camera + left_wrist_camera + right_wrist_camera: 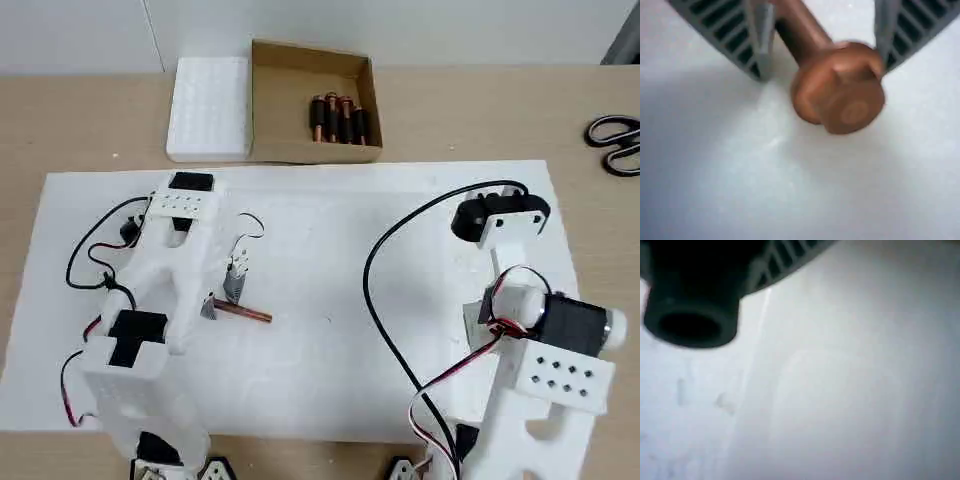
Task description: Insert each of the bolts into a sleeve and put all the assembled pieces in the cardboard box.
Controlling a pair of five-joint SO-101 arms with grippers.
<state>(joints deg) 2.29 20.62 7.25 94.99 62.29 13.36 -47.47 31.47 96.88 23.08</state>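
While the left jaws stand open astride the bolt point(840, 92) on the white sheet point(330, 240), we judge pickup in hand; next, close on its shank and meet the sleeve point(690, 315) gripped by the right jaws
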